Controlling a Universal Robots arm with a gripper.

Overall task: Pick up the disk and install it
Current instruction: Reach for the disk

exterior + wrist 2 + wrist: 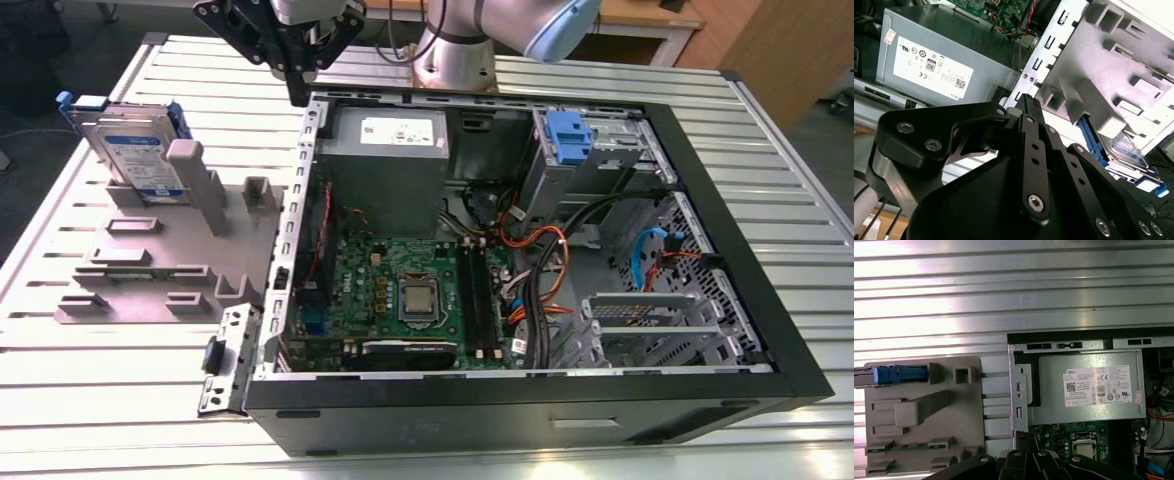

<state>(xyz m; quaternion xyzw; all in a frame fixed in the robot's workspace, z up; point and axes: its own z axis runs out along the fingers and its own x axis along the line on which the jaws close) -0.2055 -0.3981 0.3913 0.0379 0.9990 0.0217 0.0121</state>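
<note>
Ribbed aluminium table (781, 190) is carrying the whole setup. Open black computer case (534, 420) is lying on its side toward the exterior view's right, with its insides facing up. Green motherboard (400, 290) is sitting in the middle of the case. Grey power supply (387, 150) with a white label is sitting at the far end, and orange cables (534, 240) are running beside the board. Small blue bracket (567, 135) is sitting in the drive bay at the far corner, on the exterior view's right.

Grey fixture (147, 270) with slots and posts is lying on the table just beside the case, on the exterior view's left. The disk (140, 150) is standing on edge in a slot at the fixture's far end, label facing outward and blue frame along its sides. It is well apart from the case's drive bay, so it is not yet picked up. In the first wrist view the disk (899, 374) is showing edge-on at the fixture's (919, 410) corner. The second wrist view is catching the disk (1126, 150) beyond the fixture (1114, 75).

The gripper (296, 92) is hanging over the case's far corner nearest the fixture, just above the rim beside the power supply. It is pointing down, clenched on nothing and touching nothing. In the second wrist view the gripper (1024, 100) is showing its fingers meeting at the tip, with the power supply (929, 65) behind.
</note>
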